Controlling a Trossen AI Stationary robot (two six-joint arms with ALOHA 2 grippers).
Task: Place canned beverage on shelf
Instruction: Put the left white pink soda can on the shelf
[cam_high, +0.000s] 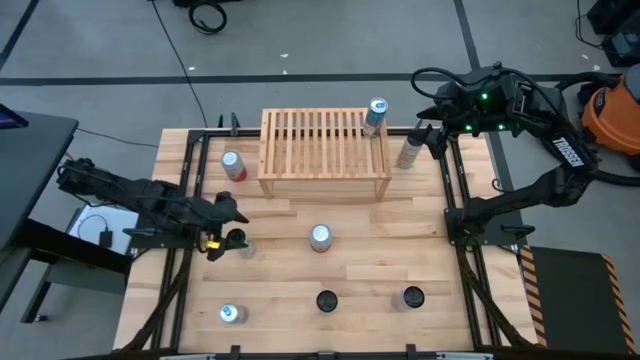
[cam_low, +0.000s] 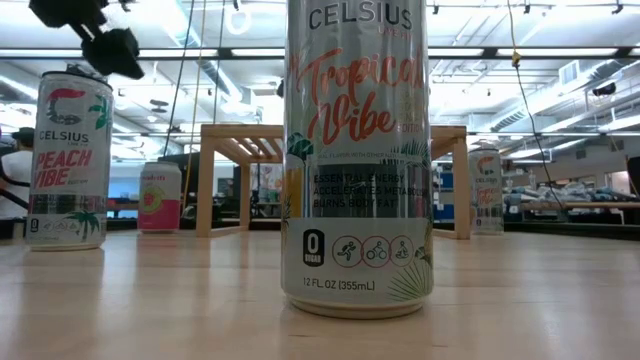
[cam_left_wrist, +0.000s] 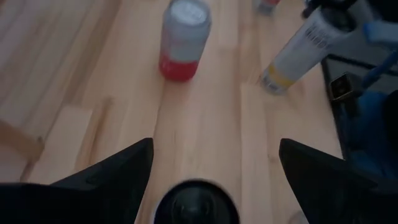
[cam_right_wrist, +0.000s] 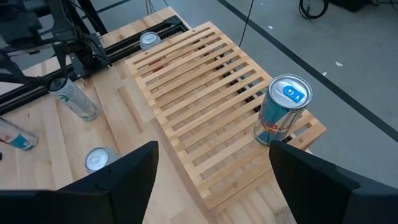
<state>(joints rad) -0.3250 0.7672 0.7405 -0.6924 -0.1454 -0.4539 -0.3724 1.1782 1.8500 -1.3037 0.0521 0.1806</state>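
Hovering my left gripper (cam_high: 237, 237), fingers spread, around a dark-topped can (cam_left_wrist: 197, 200) on the desk (cam_high: 380, 270) for shelving; my right gripper (cam_right_wrist: 211, 180), released, waited above the shelf (cam_high: 325, 140).

Blue can (cam_right_wrist: 283, 110) upright on slatted shelf (cam_right_wrist: 199, 106) corner

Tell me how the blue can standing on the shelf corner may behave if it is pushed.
The blue can stands upright close to the slatted shelf's corner, so a push outward could probably send it off the edge. It is tall and slim, so likely tippy. Its round body would probably roll once it lies down.
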